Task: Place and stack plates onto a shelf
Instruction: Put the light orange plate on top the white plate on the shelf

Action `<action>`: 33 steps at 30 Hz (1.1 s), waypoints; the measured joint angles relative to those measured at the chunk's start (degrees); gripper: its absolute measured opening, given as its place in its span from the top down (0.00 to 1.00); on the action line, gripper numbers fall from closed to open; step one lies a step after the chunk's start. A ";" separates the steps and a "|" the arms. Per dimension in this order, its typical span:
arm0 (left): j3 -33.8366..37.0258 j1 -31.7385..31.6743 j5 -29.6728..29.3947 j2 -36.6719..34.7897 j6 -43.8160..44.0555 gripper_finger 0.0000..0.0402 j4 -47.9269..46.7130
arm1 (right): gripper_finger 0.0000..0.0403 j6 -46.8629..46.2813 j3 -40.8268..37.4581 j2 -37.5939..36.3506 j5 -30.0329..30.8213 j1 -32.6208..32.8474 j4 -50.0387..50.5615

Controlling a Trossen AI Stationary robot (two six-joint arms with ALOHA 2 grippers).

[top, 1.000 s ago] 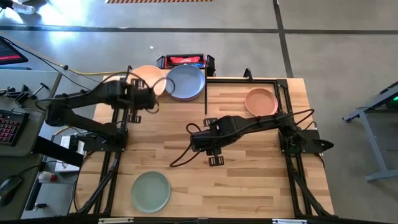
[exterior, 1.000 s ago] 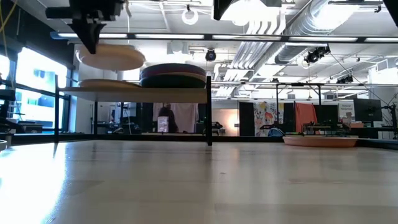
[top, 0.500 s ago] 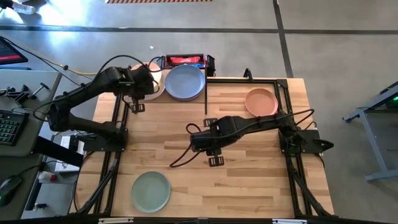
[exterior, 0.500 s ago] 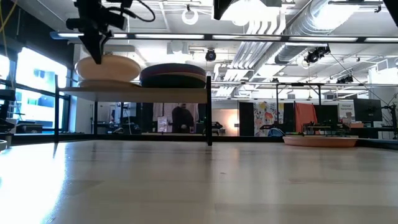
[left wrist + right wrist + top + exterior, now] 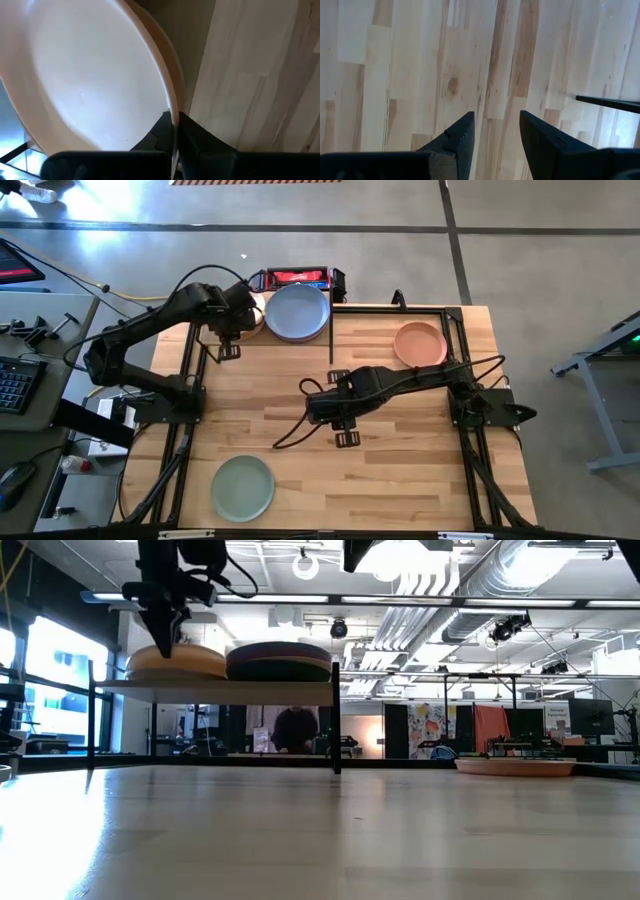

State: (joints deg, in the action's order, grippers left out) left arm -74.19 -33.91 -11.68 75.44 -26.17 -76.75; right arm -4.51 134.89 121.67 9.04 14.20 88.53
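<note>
My left gripper (image 5: 240, 320) reaches over the left half of the shelf (image 5: 215, 685) and is shut on a beige plate (image 5: 178, 660), which lies on another pale plate there. A stack of plates topped by a blue one (image 5: 297, 312) fills the shelf's right half. A peach bowl (image 5: 420, 343) rests on the table near its far right corner. A sage green plate (image 5: 242, 487) lies near the near edge. My right gripper (image 5: 497, 125) hangs open over the bare middle of the table, away from every plate. My left gripper pinches the beige plate's rim (image 5: 173, 107) between its two fingers, one finger over the plate's inner face and one on its outer side. The fingers (image 5: 165, 635) come down from above. The plate sits about level on the plate below it on the shelf.
The shelf's thin black legs (image 5: 336, 720) stand at the far left of the table. A red and black box (image 5: 297, 277) lies beyond the far edge. Cables trail from the right arm across the table's middle (image 5: 290, 435). Bare wood lies between the green plate and the peach bowl.
My left gripper has moved toward the far edge and the shelf and then down, still shut on the beige plate. The plate hung tilted above the shelf a second ago and now lies on the pale plate on the shelf's left half.
</note>
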 joint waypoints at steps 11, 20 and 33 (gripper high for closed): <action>-0.01 -0.07 -1.33 1.65 0.58 0.95 -0.03 | 0.67 0.00 0.00 0.00 0.00 0.09 0.02; -0.01 -0.22 -0.22 1.64 5.55 0.82 -0.07 | 0.67 0.00 0.00 0.02 -0.01 0.09 0.02; -0.01 -0.20 2.25 1.62 8.05 0.71 -2.40 | 0.67 0.00 0.00 0.02 0.00 0.09 0.02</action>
State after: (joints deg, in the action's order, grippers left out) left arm -74.19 -34.11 -9.44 77.06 -18.11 -79.15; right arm -4.51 134.89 121.69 9.04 14.28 88.55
